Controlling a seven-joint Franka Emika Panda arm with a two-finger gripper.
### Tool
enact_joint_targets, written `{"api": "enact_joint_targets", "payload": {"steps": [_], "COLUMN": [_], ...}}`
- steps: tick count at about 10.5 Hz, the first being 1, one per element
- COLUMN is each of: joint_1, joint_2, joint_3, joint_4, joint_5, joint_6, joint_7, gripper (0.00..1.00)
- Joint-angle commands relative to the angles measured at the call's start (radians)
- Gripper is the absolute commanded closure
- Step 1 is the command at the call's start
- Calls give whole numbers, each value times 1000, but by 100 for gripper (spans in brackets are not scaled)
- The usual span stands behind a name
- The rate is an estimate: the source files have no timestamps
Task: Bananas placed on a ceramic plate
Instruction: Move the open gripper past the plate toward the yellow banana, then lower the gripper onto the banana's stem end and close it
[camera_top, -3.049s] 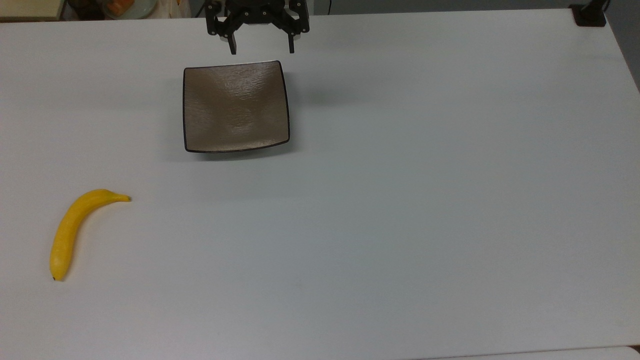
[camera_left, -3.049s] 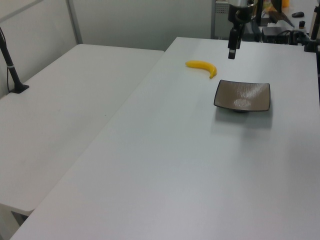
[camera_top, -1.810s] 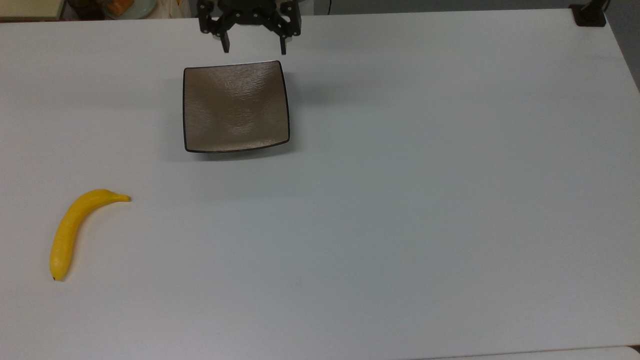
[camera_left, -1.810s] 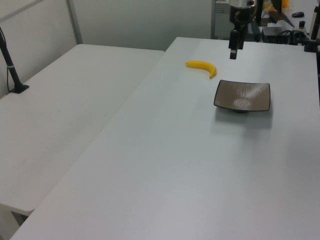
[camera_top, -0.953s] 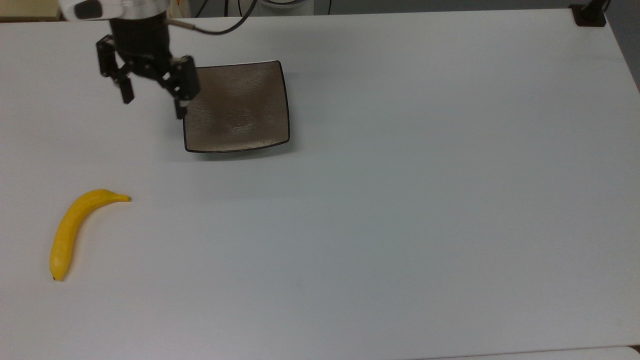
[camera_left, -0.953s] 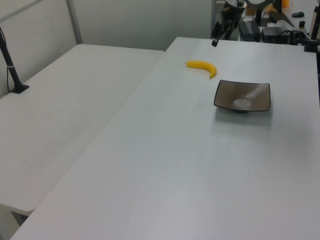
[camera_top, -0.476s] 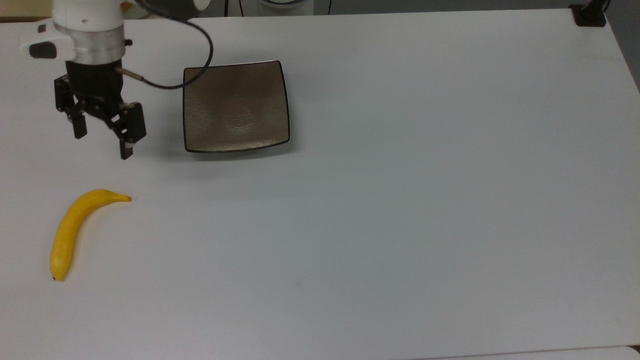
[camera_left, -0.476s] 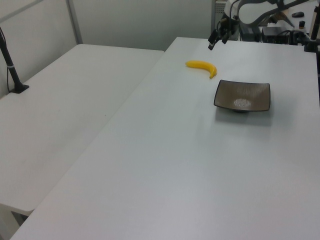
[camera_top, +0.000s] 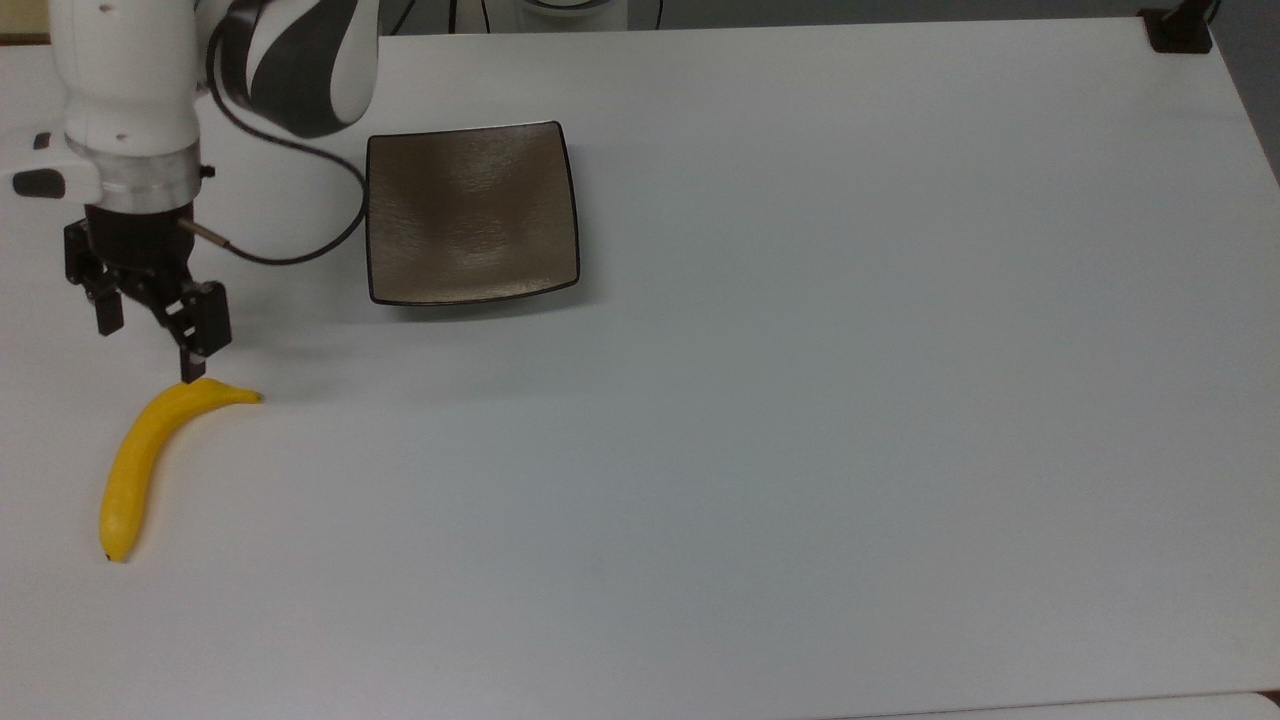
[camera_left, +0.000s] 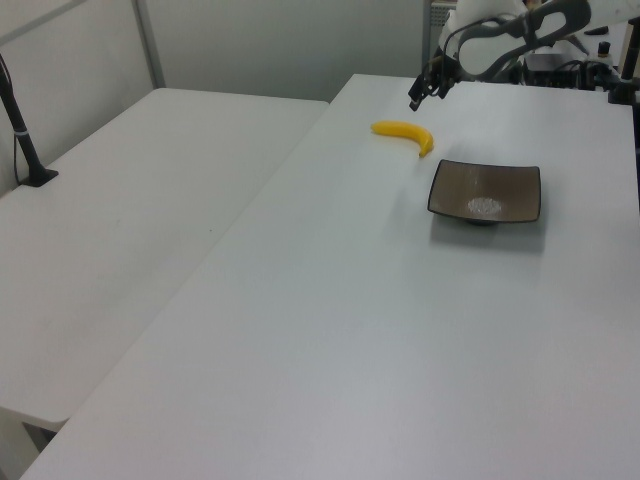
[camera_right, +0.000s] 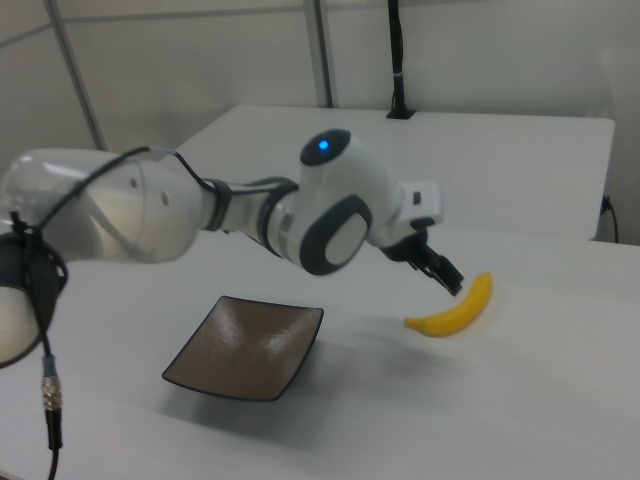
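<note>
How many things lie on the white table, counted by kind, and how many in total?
Banana: 1, yellow, lying on the table.
Plate: 1, square and brown-grey, with nothing on it.
Total: 2 things.
The hand is open above the table near the banana, and is not counted.

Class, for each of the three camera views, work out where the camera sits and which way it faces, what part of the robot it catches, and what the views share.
Top view: overhead, looking down on the white table; white arm enters at upper left, open claw above the banana.
Left view: raised beyond one table end, looking along it toward the robot; claw far off, ceramic plate nearer.
Right view: raised beside the robot, looking across the table; arm fills the left, claw near the banana.
Shared: all three show banana, plate and claw.
</note>
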Motion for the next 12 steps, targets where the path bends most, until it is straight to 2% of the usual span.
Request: {"api": "enact_joint_targets", "payload": {"steps": [1,3,5,7,8,9,11,12], "joint_1": [-54,-61,-64,-61,-61,-61,-62,-62], "joint_2": [140,225,265,276,276,276,276,276], "joint_3": [8,8,8,18,28,31,31,35], "joint_4": [107,169,204,204,204,203,201,198], "joint_5": [-8,-16,-20,-20,-20,-23,-45,-49], "joint_6": [95,98,98,98,98,98,98,97], "joint_7": [86,83,78,78,75,69,5,-14], "gripper": [0,0,0,12,29,56,84,91]}}
